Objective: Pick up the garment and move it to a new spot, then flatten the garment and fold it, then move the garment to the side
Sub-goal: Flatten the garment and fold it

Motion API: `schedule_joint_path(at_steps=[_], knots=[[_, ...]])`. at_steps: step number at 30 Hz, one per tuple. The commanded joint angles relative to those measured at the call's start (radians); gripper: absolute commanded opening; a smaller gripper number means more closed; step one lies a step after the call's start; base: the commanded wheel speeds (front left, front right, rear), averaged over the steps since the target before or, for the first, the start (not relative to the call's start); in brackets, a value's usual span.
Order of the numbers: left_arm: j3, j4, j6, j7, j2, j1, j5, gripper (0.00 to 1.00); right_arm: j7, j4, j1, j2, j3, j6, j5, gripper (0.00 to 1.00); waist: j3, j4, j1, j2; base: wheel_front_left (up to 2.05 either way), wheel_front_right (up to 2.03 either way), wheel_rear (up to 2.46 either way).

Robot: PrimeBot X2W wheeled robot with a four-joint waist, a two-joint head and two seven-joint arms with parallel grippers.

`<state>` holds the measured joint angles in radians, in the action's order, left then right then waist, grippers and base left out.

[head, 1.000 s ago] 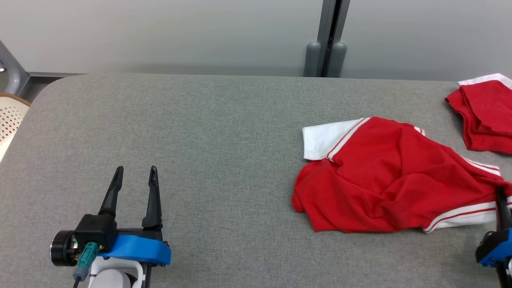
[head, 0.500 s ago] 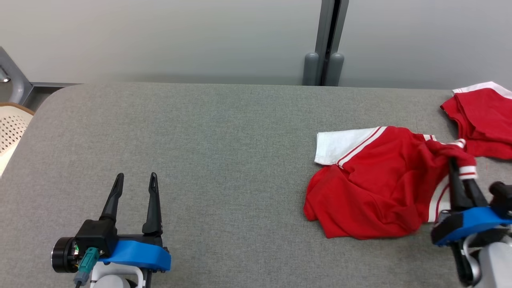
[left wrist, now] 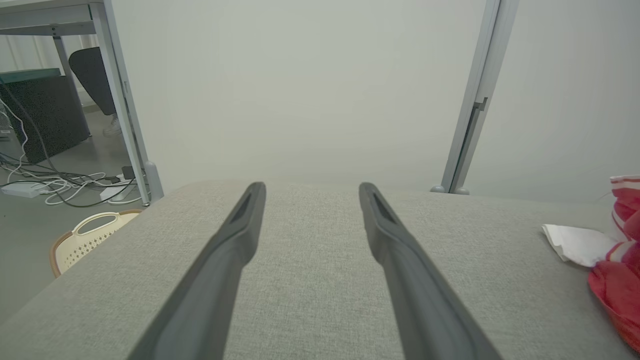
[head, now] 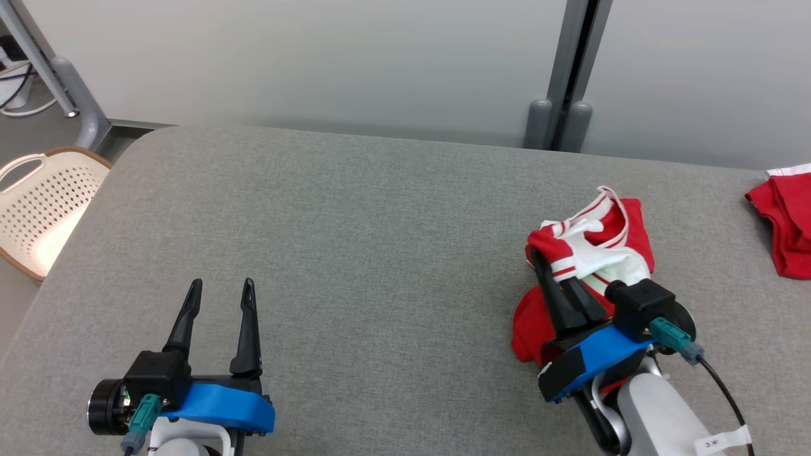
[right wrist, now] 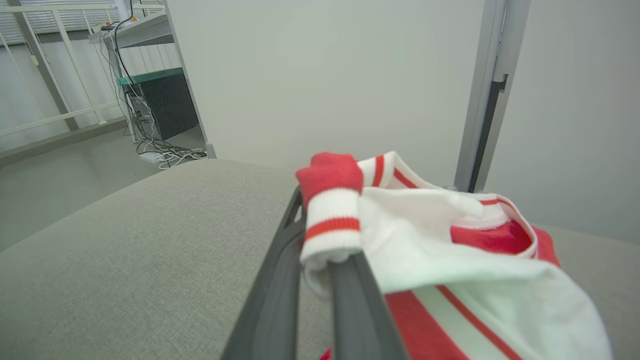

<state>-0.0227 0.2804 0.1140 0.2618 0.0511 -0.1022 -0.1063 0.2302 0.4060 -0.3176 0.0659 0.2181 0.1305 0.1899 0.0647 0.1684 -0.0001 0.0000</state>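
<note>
Nearest, the left gripper (head: 222, 283) is low over the grey table (head: 380, 221), its fingers spread wide with nothing between them. The right gripper (head: 543, 263) is closed tight on a striped cuff of the red and white garment (head: 595, 247), which hangs bunched from it, its lower part on the table at the right. Farther right lies another red garment (head: 785, 221). The cloth looks light, soft and limp, so a hem or cuff gives the surest hold. Half a second earlier it lay more spread out; now it is gathered up, and the camera has also turned.
</note>
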Motion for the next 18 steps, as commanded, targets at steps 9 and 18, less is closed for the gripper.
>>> schedule_joint_path(at_steps=[9,18], knots=[[-0.013,0.008,0.001,0.004,0.000,-0.001,-0.018,1.00,0.024,0.063,-0.072,-0.014,0.287,0.000,0.140,0.00,0.005,0.063,0.0001,0.0000,0.00,0.00,0.00],[-0.031,0.012,-0.014,0.004,0.000,-0.016,-0.043,1.00,0.035,0.092,-0.183,-0.016,0.599,0.001,0.262,0.00,0.026,0.080,0.0001,0.0000,0.00,0.00,0.00]])
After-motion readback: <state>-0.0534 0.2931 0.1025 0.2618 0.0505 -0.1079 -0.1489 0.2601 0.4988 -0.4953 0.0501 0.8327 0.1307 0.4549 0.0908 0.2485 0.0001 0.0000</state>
